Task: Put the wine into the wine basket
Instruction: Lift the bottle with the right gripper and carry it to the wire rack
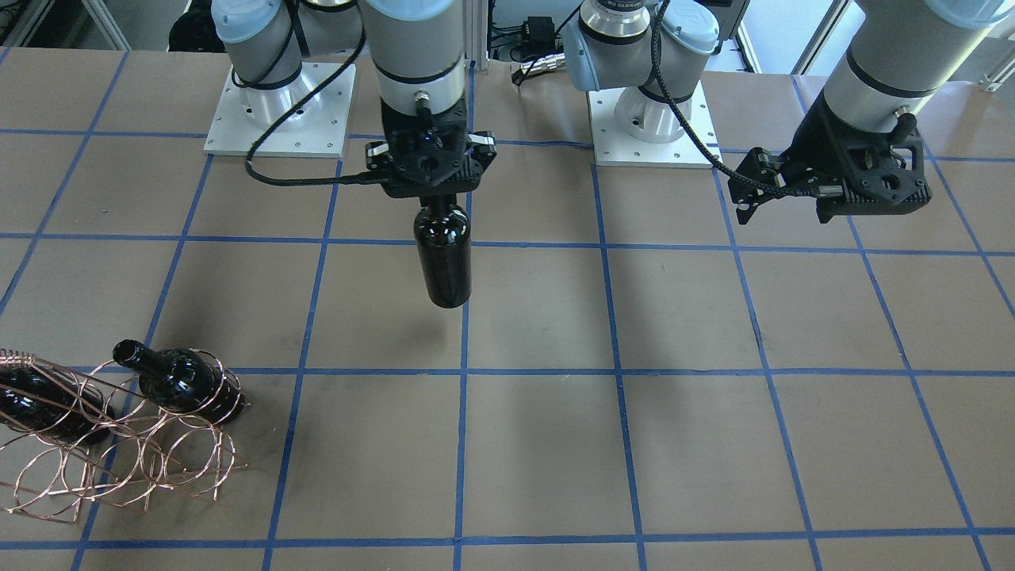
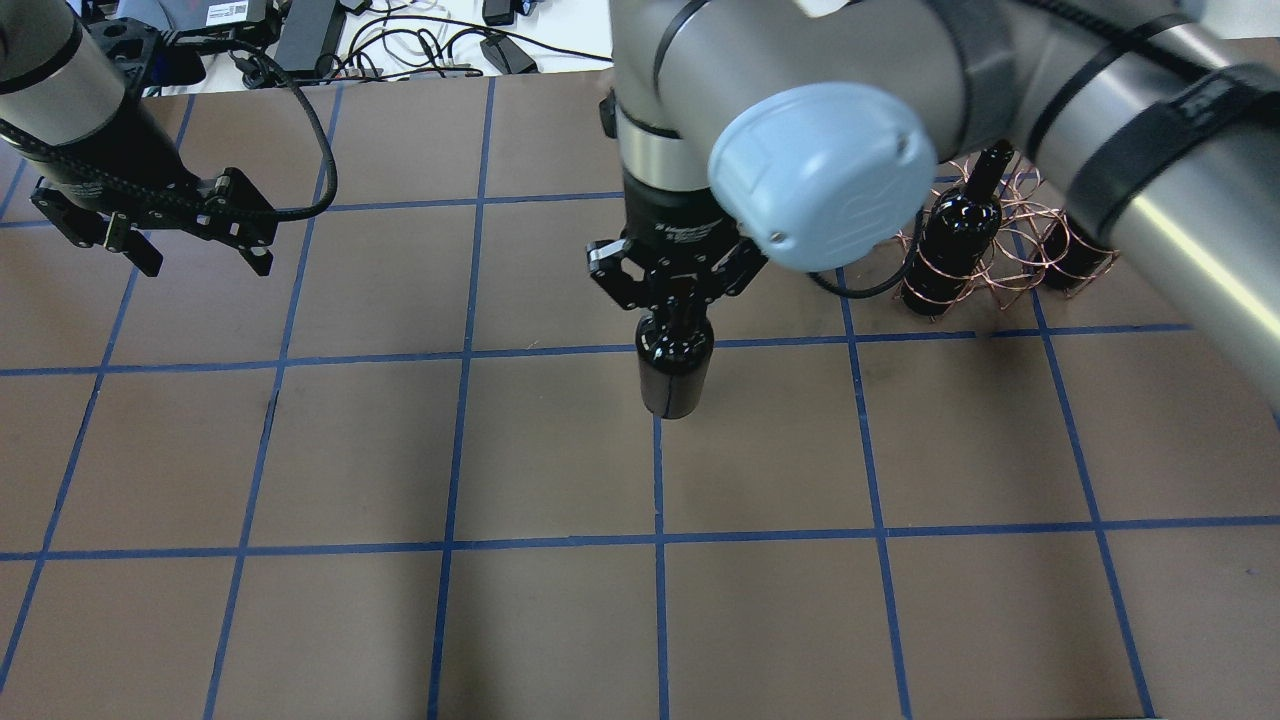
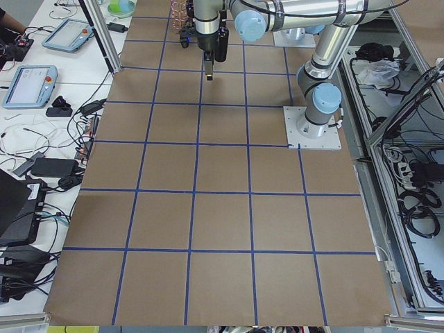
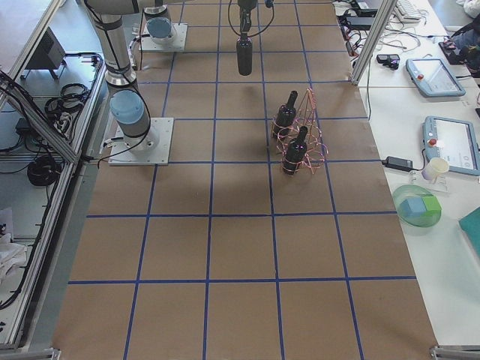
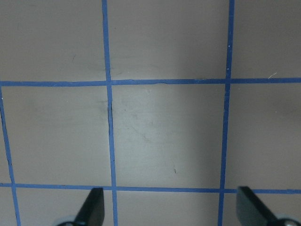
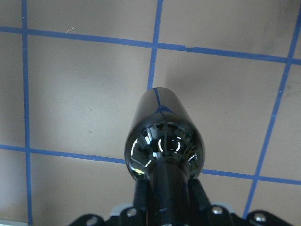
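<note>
Wine bottle (image 1: 442,254) is seen hanging upright, neck up, gripped at the neck by the right claw (image 1: 438,200), whose fingers (image 6: 141,197) are clamped on either side of the slim dark glass. The glossy shoulder is caught square in the right wrist view, and the body is pointed straight down at a crossing of blue tape lines (image 6: 153,66). The base appears to be lifted clear of the bench (image 1: 555,333), with a soft shadow cast just beside it. The copper wine basket (image 1: 119,460) is found well apart from the held bottle, out toward the robot's right and on the far side of the bench from its bases. Two more dark bottles (image 1: 178,381) are lodged in its round loops at a slant, side by side, one nearer the held bottle and one (image 1: 40,404) beyond it. Over on the other side, the left claw (image 2: 205,262) is held above bare bench with its fingers (image 5: 94,205) spread wide and nothing between them, well apart from bottle and basket alike.
</note>
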Controlling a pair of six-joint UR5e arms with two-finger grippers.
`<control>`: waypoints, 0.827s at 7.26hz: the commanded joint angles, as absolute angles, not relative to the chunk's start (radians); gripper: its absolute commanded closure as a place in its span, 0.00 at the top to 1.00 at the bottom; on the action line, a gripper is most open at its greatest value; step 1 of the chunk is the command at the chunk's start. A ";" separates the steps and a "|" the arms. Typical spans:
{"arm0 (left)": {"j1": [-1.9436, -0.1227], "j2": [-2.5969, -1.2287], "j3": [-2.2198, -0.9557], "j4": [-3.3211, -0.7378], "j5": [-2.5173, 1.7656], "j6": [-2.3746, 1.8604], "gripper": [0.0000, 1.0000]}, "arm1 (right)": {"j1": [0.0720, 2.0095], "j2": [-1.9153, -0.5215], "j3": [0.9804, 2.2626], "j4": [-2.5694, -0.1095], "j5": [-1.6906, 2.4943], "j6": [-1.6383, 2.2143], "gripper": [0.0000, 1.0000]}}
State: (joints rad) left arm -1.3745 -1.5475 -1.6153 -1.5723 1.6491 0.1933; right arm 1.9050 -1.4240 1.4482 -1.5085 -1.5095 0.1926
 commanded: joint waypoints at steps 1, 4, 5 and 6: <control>-1.374 -1.546 -1.615 -1.572 1.649 0.193 1.00 | 1.734 -1.515 1.437 -1.410 -1.570 -0.048 0.00; -1.376 -1.546 -1.615 -1.572 1.649 0.192 1.00 | 1.513 -1.607 1.434 -1.317 -1.618 -0.354 0.00; -1.376 -1.546 -1.615 -1.572 1.651 0.193 1.00 | 1.446 -1.621 1.431 -1.315 -1.676 -0.470 0.00; -1.376 -1.546 -1.615 -1.572 1.649 0.192 1.00 | 1.372 -1.618 1.425 -1.316 -1.672 -0.568 0.00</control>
State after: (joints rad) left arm -1.3759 -1.5463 -1.6153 -1.5723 1.6497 0.1924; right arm 1.4649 -1.6110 1.4312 -1.3217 -1.6535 -0.4362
